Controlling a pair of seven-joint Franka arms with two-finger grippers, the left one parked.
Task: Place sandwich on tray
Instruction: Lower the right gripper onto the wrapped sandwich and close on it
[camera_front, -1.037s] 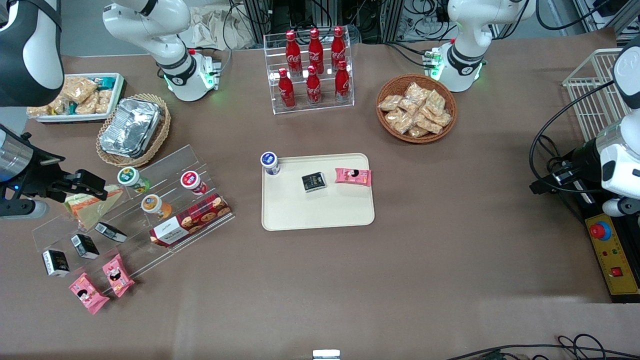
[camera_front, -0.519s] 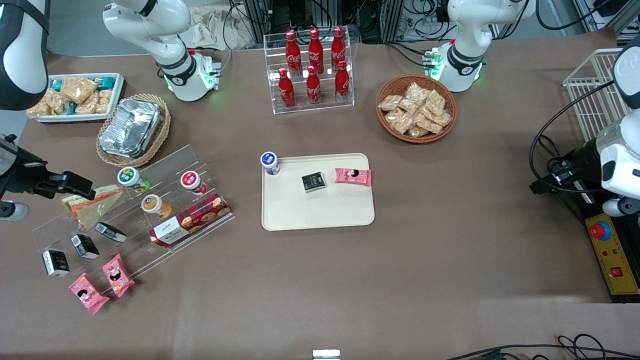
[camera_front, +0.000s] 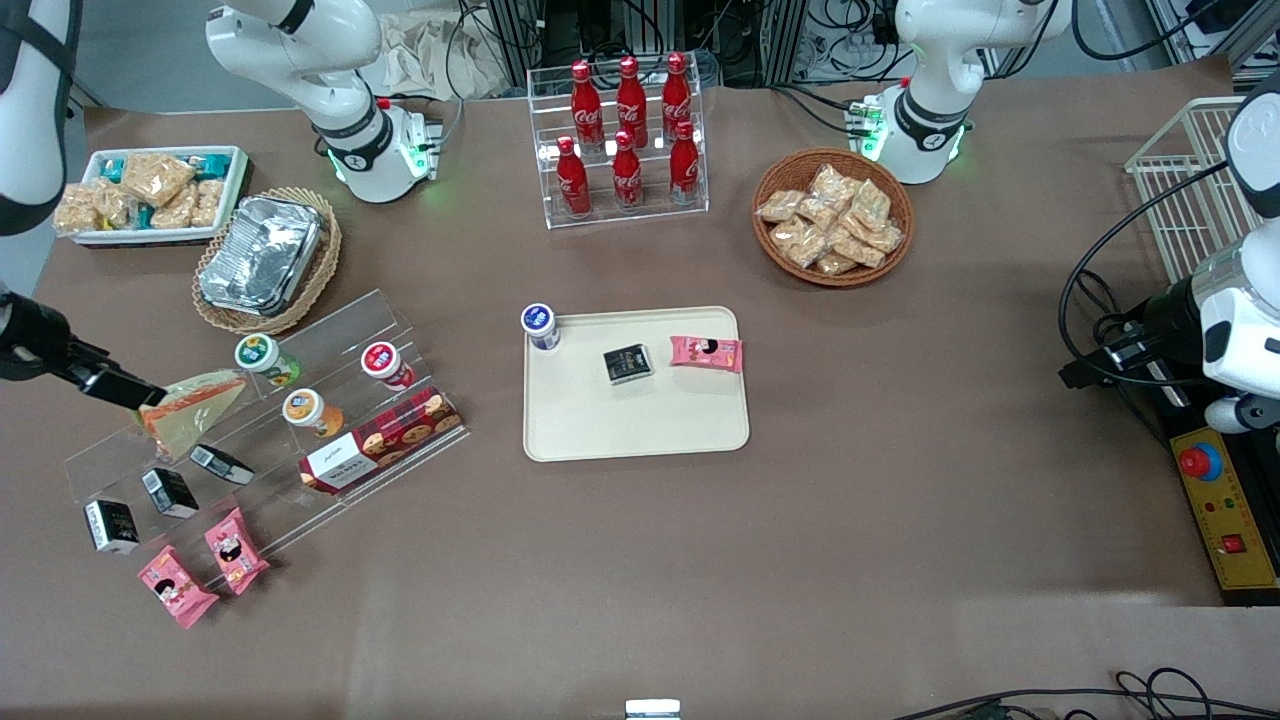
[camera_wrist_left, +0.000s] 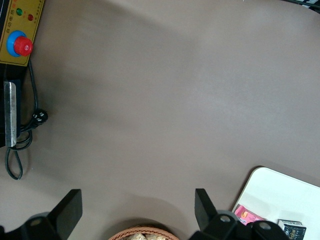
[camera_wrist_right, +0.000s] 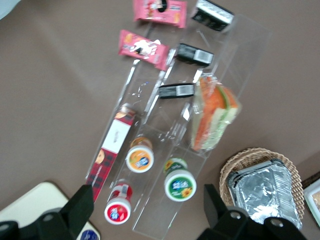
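The sandwich (camera_front: 195, 405), a clear-wrapped wedge with orange and green filling, lies on the clear acrylic stepped rack (camera_front: 300, 430). It also shows in the right wrist view (camera_wrist_right: 215, 117). My right gripper (camera_front: 120, 388) hangs above the rack's edge, toward the working arm's end of the table, with its tip at the sandwich's wide end. In the right wrist view the gripper (camera_wrist_right: 148, 210) is open and empty, high above the rack. The cream tray (camera_front: 640, 425) lies at mid-table and holds a blue-lidded cup (camera_front: 539, 325), a black packet (camera_front: 628, 363) and a pink packet (camera_front: 707, 352).
The rack also holds three lidded cups (camera_front: 305, 408), a tartan cookie box (camera_front: 380, 440) and black packets (camera_front: 170, 490). Two pink packets (camera_front: 205, 565) lie nearer the camera. A foil container in a wicker basket (camera_front: 262, 255), a white snack tub (camera_front: 150, 190) and a cola bottle rack (camera_front: 625, 140) stand farther away.
My gripper has drawn back from above the sandwich toward the working arm's end of the table, uncovering more of the sandwich. The sandwich has not moved.
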